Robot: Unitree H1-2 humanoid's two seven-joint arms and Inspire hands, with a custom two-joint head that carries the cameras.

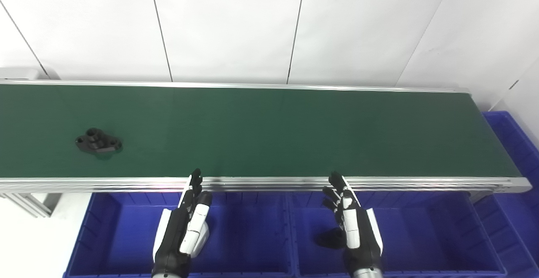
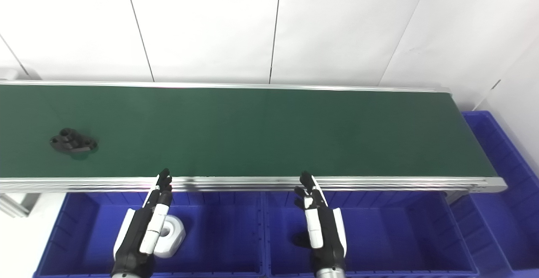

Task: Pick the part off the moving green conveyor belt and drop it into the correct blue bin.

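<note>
The part, a small black flanged piece with raised bosses and holes, lies flat on the green conveyor belt toward its left end, a little nearer the front rail than the back one. It is well apart from both hands, and nothing touches it.

The fingers of the left hand are stretched out straight and slightly apart, holding nothing; their tips reach up to the belt's front aluminium rail, to the right of the part and nearer the viewer. The fingers of the right hand are likewise extended and spread, empty, their tips also at the rail's edge, farther right along the belt. The part is off to the left of both, closest to the left hand.

Both hands hover palm-inward over blue bins below the belt's front edge: the left hand above the left blue bin, the right hand above the middle blue bin. In the right eye view a white hexagonal part with a round hole sits on the floor of the left bin, partly hidden by the left hand. Another blue bin stands at the belt's right end. Behind the belt rises a white panelled wall with thin dark seams.
</note>
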